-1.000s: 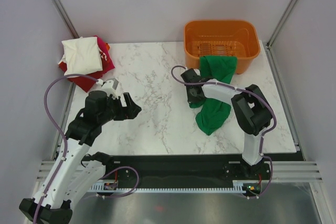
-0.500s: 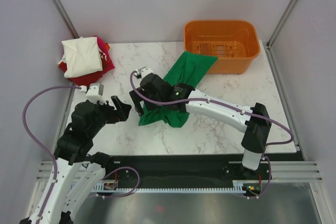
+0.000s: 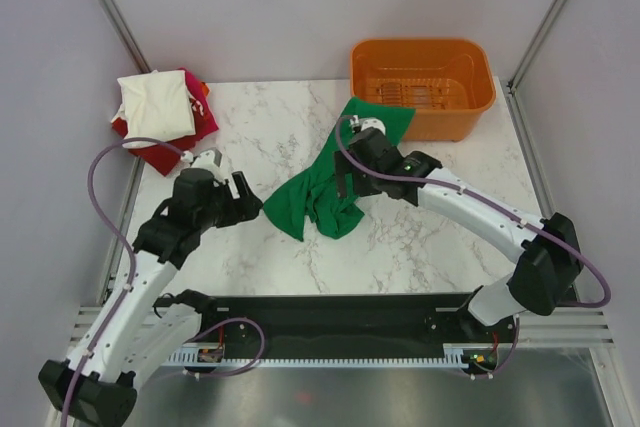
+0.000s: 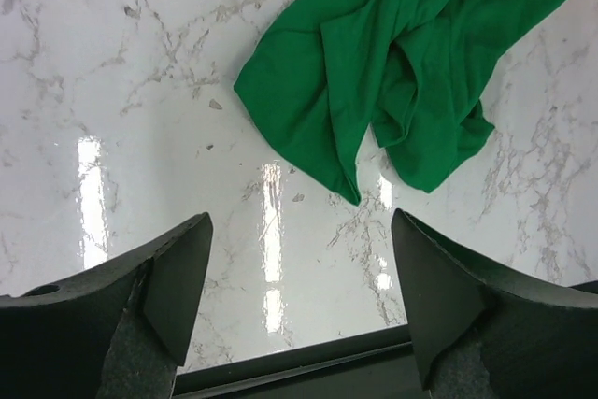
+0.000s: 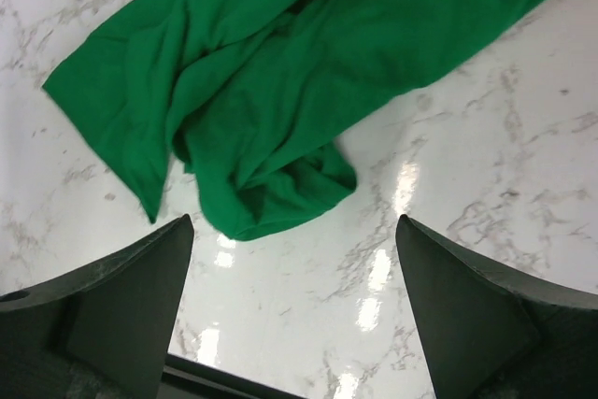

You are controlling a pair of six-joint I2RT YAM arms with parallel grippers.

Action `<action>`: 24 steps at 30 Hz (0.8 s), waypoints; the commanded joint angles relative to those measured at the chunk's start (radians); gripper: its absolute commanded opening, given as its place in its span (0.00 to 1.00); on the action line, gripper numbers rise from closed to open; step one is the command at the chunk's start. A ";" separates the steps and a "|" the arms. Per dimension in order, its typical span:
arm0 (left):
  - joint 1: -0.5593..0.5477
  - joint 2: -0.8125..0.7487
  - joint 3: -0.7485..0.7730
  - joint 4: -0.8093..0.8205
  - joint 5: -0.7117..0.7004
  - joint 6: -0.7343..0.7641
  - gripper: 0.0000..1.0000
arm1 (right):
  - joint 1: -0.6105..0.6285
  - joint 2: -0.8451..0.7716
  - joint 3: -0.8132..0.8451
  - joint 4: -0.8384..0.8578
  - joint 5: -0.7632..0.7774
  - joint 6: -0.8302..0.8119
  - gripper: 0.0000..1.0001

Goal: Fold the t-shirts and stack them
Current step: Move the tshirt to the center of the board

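Note:
A bright green t-shirt (image 3: 318,192) lies crumpled across the middle of the marble table (image 3: 270,127), one end reaching toward the basket. It fills the upper part of the left wrist view (image 4: 392,72) and of the right wrist view (image 5: 280,91). My left gripper (image 3: 247,210) is open just left of the shirt's near corner, nothing between its fingers (image 4: 177,277). My right gripper (image 3: 347,179) hangs open over the shirt's middle, its fingers (image 5: 458,306) empty and clear of the cloth. Folded cream-white (image 3: 155,107), red (image 3: 190,132) and orange (image 3: 204,88) t-shirts are stacked at the table's far left corner.
An orange plastic basket (image 3: 470,97) stands at the back right of the table. Grey walls with metal posts close in the left, back and right sides. A black rail (image 3: 340,317) runs along the near edge by the arm bases.
The right gripper dragged the green shirt from the basket side to the table's middle, let it go and drew back to the right. The left gripper shifted slightly toward the shirt.

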 commanded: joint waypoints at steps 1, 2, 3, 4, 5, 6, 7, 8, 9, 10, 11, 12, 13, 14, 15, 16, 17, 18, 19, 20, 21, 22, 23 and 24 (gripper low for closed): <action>-0.030 0.101 -0.047 0.074 0.015 -0.099 0.84 | -0.068 -0.016 -0.049 0.041 -0.022 -0.029 0.98; -0.057 0.133 -0.059 0.126 0.014 -0.109 0.83 | -0.080 -0.010 -0.058 0.046 -0.033 -0.039 0.98; -0.074 0.190 -0.079 0.149 0.006 -0.119 0.83 | -0.100 -0.009 -0.061 0.047 -0.040 -0.048 0.98; -0.094 0.230 -0.085 0.166 -0.003 -0.140 0.83 | -0.108 -0.001 -0.062 0.049 -0.047 -0.056 0.98; -0.132 0.264 -0.087 0.182 -0.016 -0.152 0.83 | -0.114 -0.001 -0.072 0.052 -0.062 -0.072 0.98; -0.149 0.297 -0.085 0.208 -0.023 -0.163 0.82 | -0.124 0.001 -0.076 0.055 -0.065 -0.077 0.98; -0.162 0.366 -0.087 0.229 -0.017 -0.177 0.82 | -0.131 -0.007 -0.084 0.058 -0.071 -0.083 0.98; -0.191 0.394 -0.087 0.251 -0.014 -0.182 0.82 | -0.140 -0.010 -0.098 0.064 -0.085 -0.092 0.98; -0.205 0.423 -0.087 0.293 -0.011 -0.188 0.82 | -0.152 -0.015 -0.105 0.067 -0.089 -0.096 0.98; -0.217 0.464 -0.087 0.312 -0.014 -0.192 0.83 | -0.160 -0.025 -0.116 0.069 -0.096 -0.099 0.98; -0.234 0.486 -0.082 0.323 -0.016 -0.198 0.85 | -0.166 -0.030 -0.134 0.077 -0.102 -0.105 0.98; -0.242 0.501 -0.078 0.346 -0.014 -0.201 0.85 | -0.175 -0.036 -0.144 0.080 -0.114 -0.106 0.98; -0.251 0.532 -0.073 0.354 -0.016 -0.201 0.86 | -0.181 -0.045 -0.154 0.083 -0.119 -0.108 0.98; -0.269 0.547 -0.059 0.358 -0.020 -0.201 0.86 | -0.189 -0.050 -0.171 0.087 -0.122 -0.109 0.98; -0.277 0.563 -0.053 0.363 -0.026 -0.200 0.87 | -0.195 -0.053 -0.180 0.090 -0.129 -0.114 0.98; -0.292 0.599 -0.047 0.364 -0.029 -0.200 0.87 | -0.198 -0.058 -0.188 0.095 -0.132 -0.117 0.98; -0.300 0.618 -0.030 0.367 -0.036 -0.200 0.87 | -0.206 -0.061 -0.202 0.101 -0.136 -0.117 0.98; -0.306 0.639 -0.024 0.370 -0.039 -0.198 0.86 | -0.210 -0.062 -0.208 0.106 -0.145 -0.119 0.98; -0.312 0.656 -0.015 0.374 -0.040 -0.198 0.85 | -0.215 -0.062 -0.213 0.109 -0.148 -0.122 0.98; -0.326 0.693 -0.001 0.372 -0.045 -0.200 0.84 | -0.218 -0.062 -0.219 0.112 -0.151 -0.122 0.98; -0.334 0.707 0.004 0.372 -0.055 -0.198 0.84 | -0.226 -0.064 -0.219 0.112 -0.154 -0.123 0.98; -0.335 0.718 0.007 0.375 -0.057 -0.200 0.79 | -0.227 -0.065 -0.219 0.110 -0.157 -0.128 0.98; -0.340 0.732 0.010 0.377 -0.060 -0.201 0.74 | -0.230 -0.068 -0.222 0.112 -0.159 -0.129 0.98; -0.340 0.745 0.010 0.377 -0.065 -0.203 0.70 | -0.238 -0.072 -0.225 0.112 -0.159 -0.131 0.98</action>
